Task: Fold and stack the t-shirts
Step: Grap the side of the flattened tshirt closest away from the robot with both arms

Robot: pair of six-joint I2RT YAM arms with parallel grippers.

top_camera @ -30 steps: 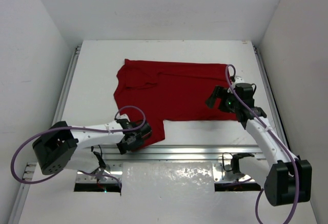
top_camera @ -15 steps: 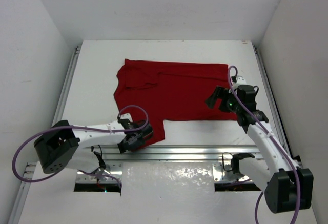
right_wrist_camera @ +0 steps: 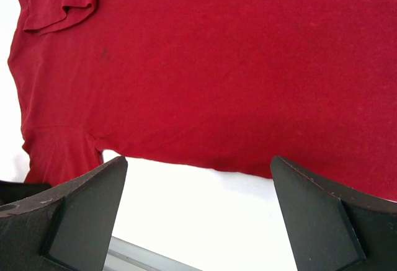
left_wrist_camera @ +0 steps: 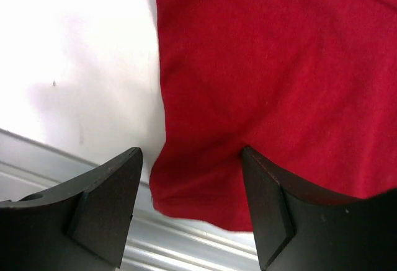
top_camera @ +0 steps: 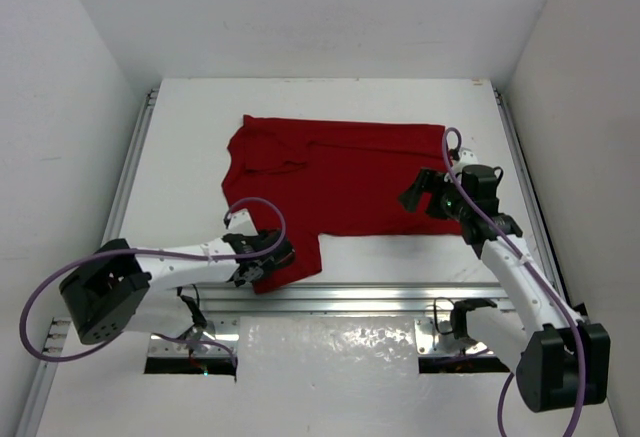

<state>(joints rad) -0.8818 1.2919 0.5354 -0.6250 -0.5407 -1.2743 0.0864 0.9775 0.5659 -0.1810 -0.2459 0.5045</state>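
Observation:
One dark red t-shirt (top_camera: 340,172) lies spread flat on the white table (top_camera: 190,157), with a sleeve pointing toward the near left. My left gripper (top_camera: 270,261) hangs low over that near-left corner by the table's front rail. In the left wrist view its gripper (left_wrist_camera: 189,159) is open and the cloth corner (left_wrist_camera: 186,190) lies between the two dark fingers (left_wrist_camera: 105,203), ungripped. My right gripper (top_camera: 416,195) hovers at the shirt's near right hem. In the right wrist view the gripper (right_wrist_camera: 198,162) stands wide open over bare table just short of the hem (right_wrist_camera: 217,159).
An aluminium rail (top_camera: 380,300) runs along the table's near edge, right under the left gripper. Metal side rails (top_camera: 130,172) and white walls close in the table on three sides. Purple cables (top_camera: 255,207) loop off both arms.
The left gripper has crept a little forward over the shirt's near-left corner. The right arm has barely shifted. The shirt lies as it did.

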